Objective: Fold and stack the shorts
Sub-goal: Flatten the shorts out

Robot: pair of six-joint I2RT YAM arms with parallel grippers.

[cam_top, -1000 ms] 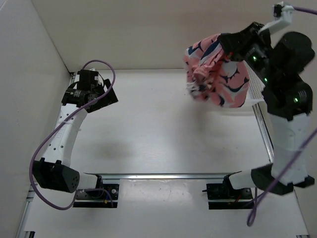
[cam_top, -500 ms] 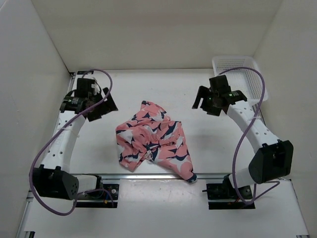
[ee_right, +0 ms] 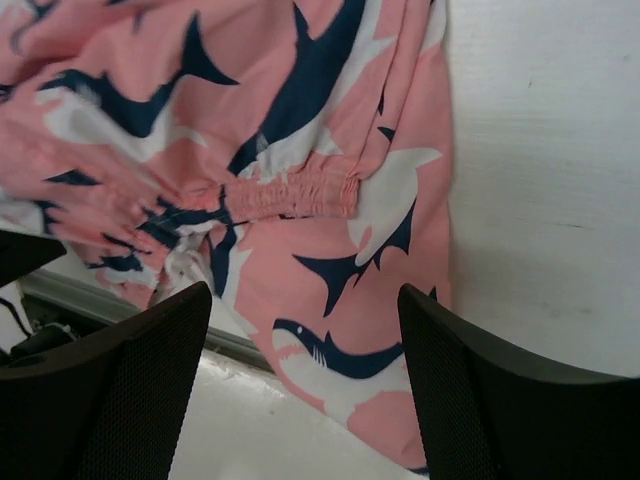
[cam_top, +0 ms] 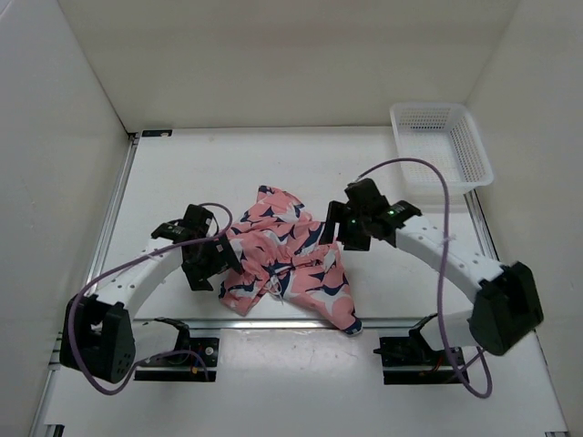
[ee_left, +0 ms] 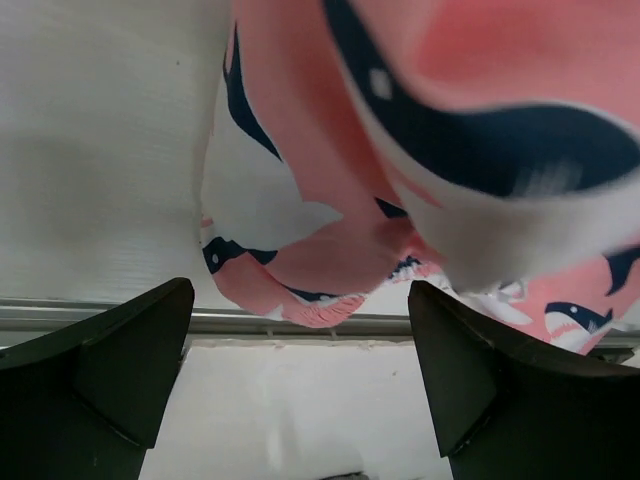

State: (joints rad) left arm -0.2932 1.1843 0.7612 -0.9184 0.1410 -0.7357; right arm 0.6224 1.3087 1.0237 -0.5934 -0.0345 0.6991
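The shorts (cam_top: pixel 284 264) are seen crumpled in a heap on the worktop (cam_top: pixel 182 173), near its front edge and well apart from the white basket (cam_top: pixel 442 146). The left hand (cam_top: pixel 221 261) is held at the heap's left edge and the right hand (cam_top: pixel 340 232) at its right edge, both with fingers spread and nothing gripped. Flattening is judged to come first: the gathered waistband (ee_right: pixel 290 197) should be pinched at opposite ends and drawn apart evenly, so no bunching is carried into the fold.
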